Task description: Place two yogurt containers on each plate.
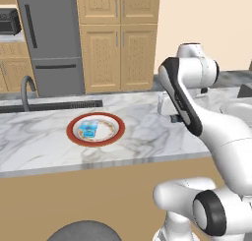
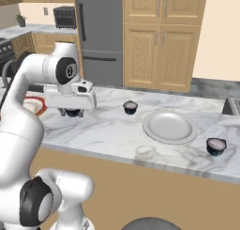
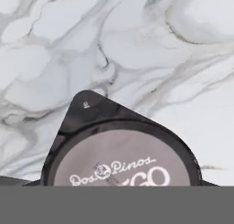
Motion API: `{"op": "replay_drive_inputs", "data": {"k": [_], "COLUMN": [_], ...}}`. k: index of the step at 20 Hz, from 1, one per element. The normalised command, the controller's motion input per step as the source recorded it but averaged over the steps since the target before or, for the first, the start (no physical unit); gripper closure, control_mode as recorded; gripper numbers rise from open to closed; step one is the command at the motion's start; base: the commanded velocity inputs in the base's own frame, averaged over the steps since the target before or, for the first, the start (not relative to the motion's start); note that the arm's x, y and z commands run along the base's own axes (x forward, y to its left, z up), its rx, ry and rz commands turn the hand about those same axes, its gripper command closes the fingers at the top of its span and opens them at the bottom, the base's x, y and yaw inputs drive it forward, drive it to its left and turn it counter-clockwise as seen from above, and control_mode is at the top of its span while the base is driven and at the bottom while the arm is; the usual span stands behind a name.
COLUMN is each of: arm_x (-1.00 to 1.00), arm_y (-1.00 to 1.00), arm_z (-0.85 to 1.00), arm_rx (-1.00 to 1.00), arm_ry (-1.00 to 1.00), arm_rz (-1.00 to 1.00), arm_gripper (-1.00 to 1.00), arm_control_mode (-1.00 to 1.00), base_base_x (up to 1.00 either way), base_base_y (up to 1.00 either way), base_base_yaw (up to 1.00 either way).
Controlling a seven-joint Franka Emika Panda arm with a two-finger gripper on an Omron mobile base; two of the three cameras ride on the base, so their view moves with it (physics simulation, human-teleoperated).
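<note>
A dark yogurt container (image 3: 121, 150) with a grey "Dos Pinos" lid sits very close under the hand, on the marble counter. My gripper (image 2: 71, 113) stands straight over this cup (image 2: 73, 114), its fingers flanking it; whether they press on it is hidden. The red-brown-rimmed plate (image 1: 74, 136) holds a pale blue yogurt container (image 1: 89, 130), to the gripper's left. A second, pale plate (image 2: 169, 126) lies bare to the right. Two more dark yogurt containers stand on the counter, one (image 2: 130, 107) to the left of that plate and one (image 2: 216, 146) near the front right.
The sink faucet (image 1: 24, 90) and a dark drain strip (image 1: 59, 106) run along the counter's back left. The grey fridge (image 1: 51, 38) and wooden cabinets (image 1: 118, 38) stand behind. The counter's front edge (image 1: 98, 164) is close to the red-rimmed plate.
</note>
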Motion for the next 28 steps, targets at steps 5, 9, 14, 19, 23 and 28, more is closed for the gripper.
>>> {"op": "replay_drive_inputs", "data": {"k": [5, 9, 14, 19, 23, 28], "arm_x": [0.0, 0.06, 0.24, 0.68, 0.9, 0.13], "arm_y": [0.99, 1.0, 0.71, 0.36, 0.22, 0.14], "arm_z": [0.38, 0.08, -0.72, -0.87, -0.46, 0.66], "arm_rx": [0.02, 0.0, 0.13, 0.18, 0.05, -0.03], "arm_ry": [-0.05, -0.06, -0.21, -0.15, 0.02, 0.17], "arm_rz": [0.41, 0.46, 0.37, 0.27, 0.19, 0.04], "arm_gripper": [1.0, 1.0, 1.0, 1.0, 1.0, 1.0], "arm_control_mode": [-1.0, -1.0, -1.0, -1.0, -1.0, -1.0], "base_base_x": [0.0, 0.0, 0.0, 0.0, 0.0, 0.0], "base_base_y": [0.0, 0.0, 0.0, 0.0, 0.0, 0.0], "base_base_yaw": [0.0, 0.0, 0.0, 0.0, 0.0, 0.0]}}
